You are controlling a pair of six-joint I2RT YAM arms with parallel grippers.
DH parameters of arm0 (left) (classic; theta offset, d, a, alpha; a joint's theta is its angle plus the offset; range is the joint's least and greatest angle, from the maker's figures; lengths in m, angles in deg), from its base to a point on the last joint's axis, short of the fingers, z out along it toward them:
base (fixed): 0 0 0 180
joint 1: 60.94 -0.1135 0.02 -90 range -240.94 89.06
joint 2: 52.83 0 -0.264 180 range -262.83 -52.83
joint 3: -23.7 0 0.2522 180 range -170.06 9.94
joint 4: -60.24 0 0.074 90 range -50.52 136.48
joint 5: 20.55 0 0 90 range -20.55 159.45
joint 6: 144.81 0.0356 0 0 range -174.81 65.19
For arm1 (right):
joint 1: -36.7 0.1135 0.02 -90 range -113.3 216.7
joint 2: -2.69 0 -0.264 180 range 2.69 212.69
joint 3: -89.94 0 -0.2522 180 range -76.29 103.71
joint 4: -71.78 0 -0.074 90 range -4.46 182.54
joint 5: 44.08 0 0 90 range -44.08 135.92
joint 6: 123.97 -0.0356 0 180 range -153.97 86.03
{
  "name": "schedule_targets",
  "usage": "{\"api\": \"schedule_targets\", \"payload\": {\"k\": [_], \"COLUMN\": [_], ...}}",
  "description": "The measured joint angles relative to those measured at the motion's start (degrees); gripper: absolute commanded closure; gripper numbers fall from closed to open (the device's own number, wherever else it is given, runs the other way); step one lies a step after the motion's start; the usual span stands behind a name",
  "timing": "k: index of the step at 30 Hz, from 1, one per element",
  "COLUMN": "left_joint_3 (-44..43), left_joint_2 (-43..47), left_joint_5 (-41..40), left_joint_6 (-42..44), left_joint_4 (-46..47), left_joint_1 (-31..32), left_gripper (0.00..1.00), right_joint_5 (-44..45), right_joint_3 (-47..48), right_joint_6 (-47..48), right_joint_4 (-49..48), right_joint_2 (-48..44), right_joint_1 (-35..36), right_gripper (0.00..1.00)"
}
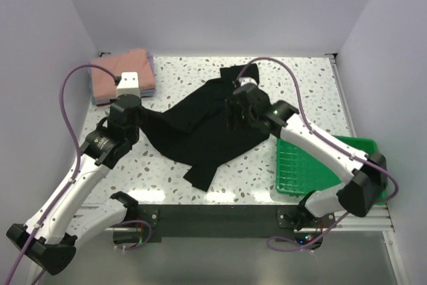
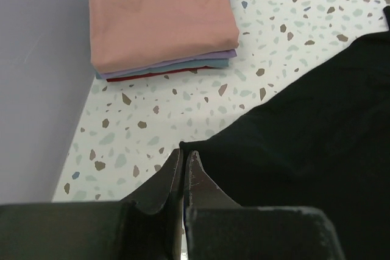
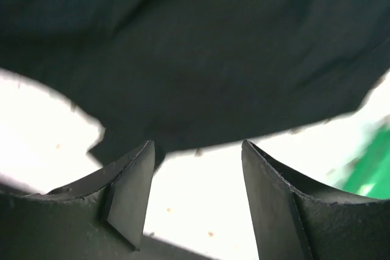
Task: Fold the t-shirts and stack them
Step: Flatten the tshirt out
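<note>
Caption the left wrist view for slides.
Left gripper shut on the black t-shirt; folded stack, salmon-pink on top, by the wall.

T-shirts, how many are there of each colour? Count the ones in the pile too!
black t-shirt: 1
salmon-pink t-shirt: 1
lavender t-shirt: 1
bluish t-shirt: 1
dark red t-shirt: 1 (only a thin edge shows at the bottom of the pile)
Total: 5

White speckled bench (image 1: 303, 85), enclosed at left, back and right by plain pale walls (image 1: 220, 5). Green plastic tray (image 1: 295, 168), with a gridded floor, lies flat at the bench's near right corner.
</note>
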Motion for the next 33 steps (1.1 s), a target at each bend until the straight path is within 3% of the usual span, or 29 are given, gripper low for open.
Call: {"api": "schedule_targets", "payload": {"k": [4,9,29,33], "left_joint_3": [1.31,1.62,2.43,2.67], "left_joint_2": [-1.73,-2.23,0.79,1.57], "left_joint_5": [0.74,1.57,2.40,2.40], "left_joint_6": [-0.02,-0.02,-0.35,-0.46], "left_joint_4": [0.04,0.15,-0.09,-0.09], "left_joint_1": [-0.07,-0.37,-0.66,-0.72], "left_gripper": [1.00,1.00,1.00,1.00], "right_joint_5": [-3.87,-4.90,-2.16,-1.79], "right_joint_3": [-13.90,-22.14,-22.71,-22.12], "right_joint_6": [-6.71,-11.32,-14.62,-13.86], "right_joint_4": [-3.89,-5.31,-12.15,-12.74], "right_joint_2": [-6.86,-2.82,9.62,11.39], "right_joint_1": [5.09,5.22,5.05,4.07], "right_gripper": [0.38,0.36,0.42,0.58]}}
